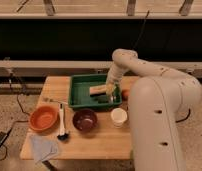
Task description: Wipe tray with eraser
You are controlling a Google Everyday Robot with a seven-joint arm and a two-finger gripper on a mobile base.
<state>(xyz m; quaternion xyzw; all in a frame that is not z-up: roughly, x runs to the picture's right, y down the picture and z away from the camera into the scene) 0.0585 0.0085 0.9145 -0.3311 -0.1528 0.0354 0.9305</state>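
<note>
The green tray (74,94) sits on the wooden table, at the back middle. The camera on my hand, a tan block, is over the tray's right half. My gripper (110,91) reaches down into the tray from the right and is shut, well above the tray floor. The white arm hides part of the tray's back edge.
An orange bowl (43,118), a white-handled brush (61,119) and a dark maroon bowl (85,120) stand in front of the tray. A grey-blue cloth (44,148) lies at the front left. A white cup (118,116) and an orange object (125,93) sit beside my arm.
</note>
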